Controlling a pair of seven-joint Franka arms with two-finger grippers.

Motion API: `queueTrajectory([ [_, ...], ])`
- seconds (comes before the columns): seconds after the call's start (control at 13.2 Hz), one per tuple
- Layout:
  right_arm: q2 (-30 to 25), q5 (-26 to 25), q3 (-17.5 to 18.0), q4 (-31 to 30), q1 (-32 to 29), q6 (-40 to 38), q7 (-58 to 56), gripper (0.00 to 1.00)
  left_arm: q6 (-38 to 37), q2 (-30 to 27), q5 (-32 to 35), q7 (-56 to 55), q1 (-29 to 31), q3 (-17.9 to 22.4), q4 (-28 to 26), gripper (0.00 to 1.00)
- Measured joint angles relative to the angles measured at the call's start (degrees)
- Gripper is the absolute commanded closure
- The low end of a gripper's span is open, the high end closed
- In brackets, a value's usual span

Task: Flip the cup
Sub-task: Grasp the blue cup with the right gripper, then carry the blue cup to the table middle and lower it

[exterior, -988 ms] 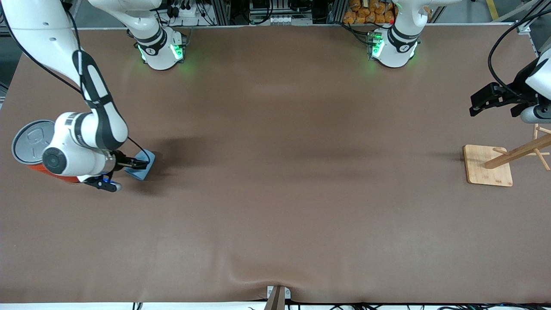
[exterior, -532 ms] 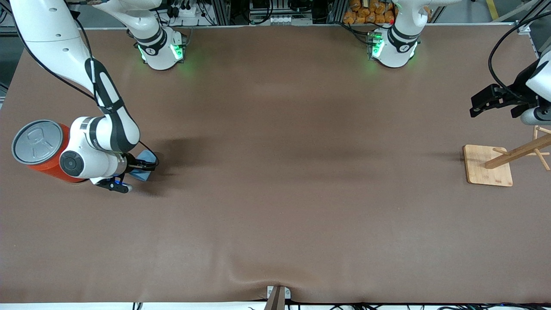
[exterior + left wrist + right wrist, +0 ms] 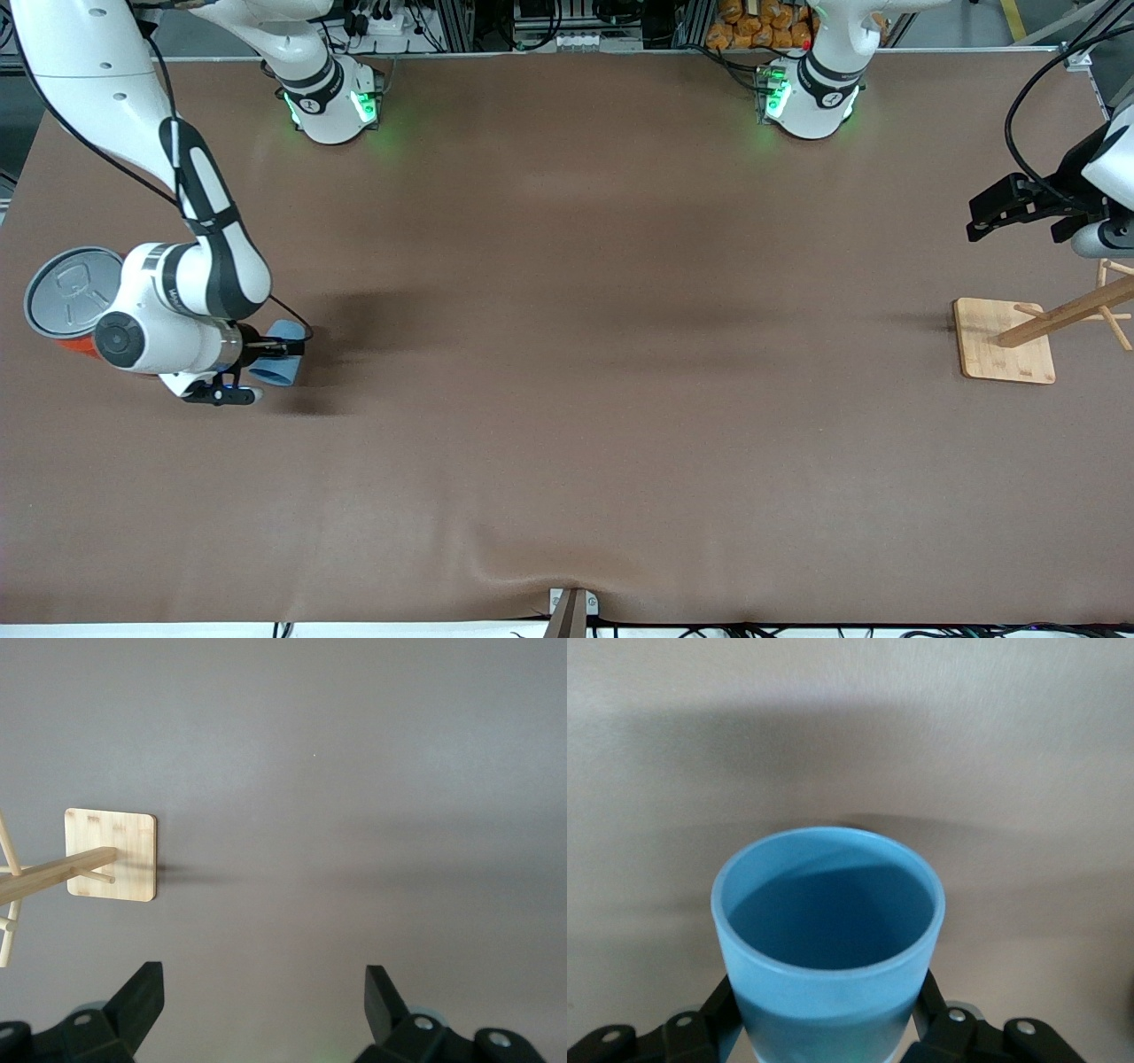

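**Cup turned in the grip, flip part done**

Since 1 s ago we've rolled the cup. Right claw clamps it beside the orange can, rim sideways. Left claw waits spread over the wooden stand. Left: finish turning & set down.
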Motion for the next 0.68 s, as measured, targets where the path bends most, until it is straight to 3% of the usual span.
queueTrajectory([
  [0.46, -0.2, -2.5, 0.5, 7.0, -0.9, -1.2, -27.6, 0.44, 0.0, 0.0, 0.0, 0.0, 0.0, 0.0, 0.0, 0.00],
  [0.68, -0.2, -2.5, 1.6, 7.7, 7.0, -0.9, -35.6, 0.43, 0.0, 0.0, 0.0, 0.0, 0.1, 0.1, 0.0, 0.00],
])
